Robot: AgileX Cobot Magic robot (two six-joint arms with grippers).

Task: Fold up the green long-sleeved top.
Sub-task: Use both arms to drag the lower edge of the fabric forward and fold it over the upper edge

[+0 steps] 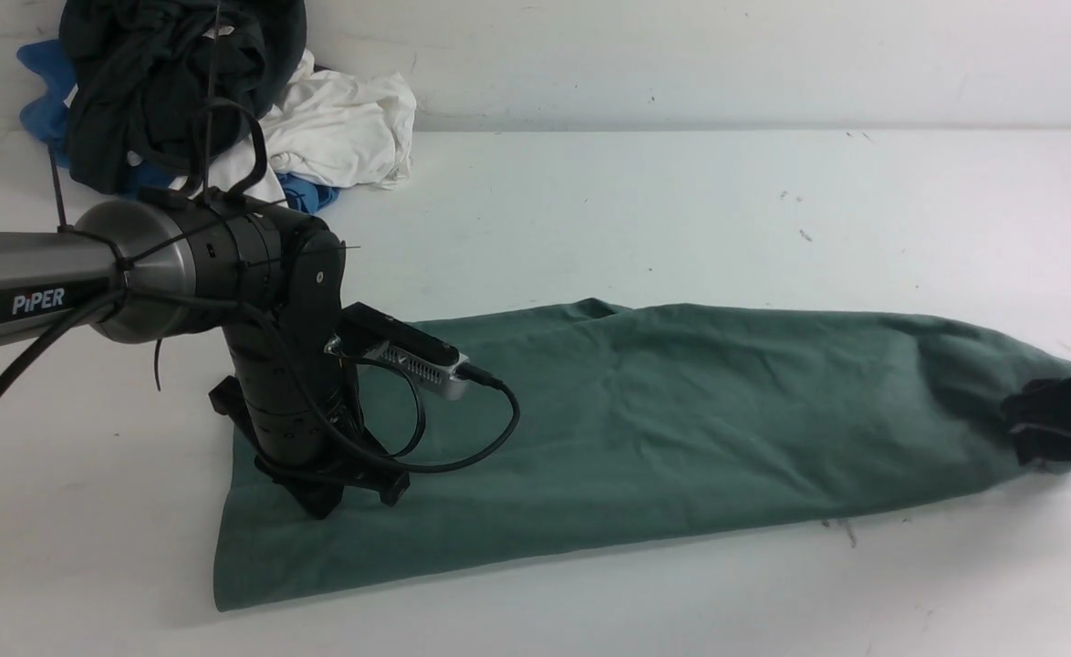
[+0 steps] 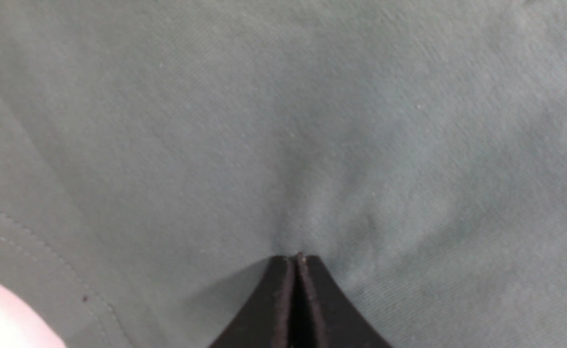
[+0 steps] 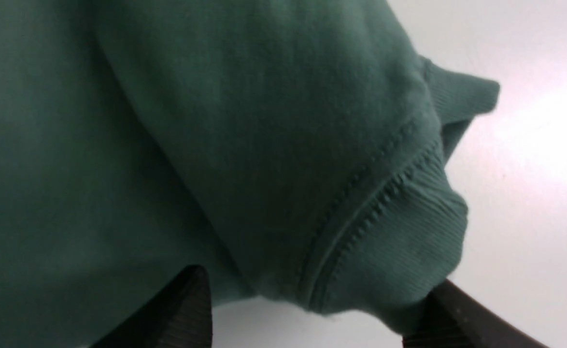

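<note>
**Item 1: green long-sleeved top** (image 1: 645,429). It lies flat on the white worktop (image 1: 681,201) as one long folded band, running from the near left across to the right edge. The left end is broad with a square corner, and the right end narrows and bunches. In the right wrist view a stitched seam and a ribbed band (image 3: 409,232) show at that bunched end, resting on the worktop.

**Item 2: left gripper** (image 2: 297,261). It points down onto the left end of the top. The jaws are pressed together with no gap between them. The tips touch the cloth, which puckers slightly around them. It cannot be told whether any cloth is pinched between them. A hem line of stitching runs nearby.

**Item 3: right gripper** (image 3: 317,309). It sits at the right end of the top, low to the worktop. The jaws stand wide apart, with the ribbed band between them. One finger (image 3: 457,314) touches the ribbing.

**Item 4: heap of other garments.** It sits at the far left corner, well apart from the top, and holds black (image 1: 161,73), white (image 1: 344,128) and blue (image 1: 43,100) pieces.
</note>
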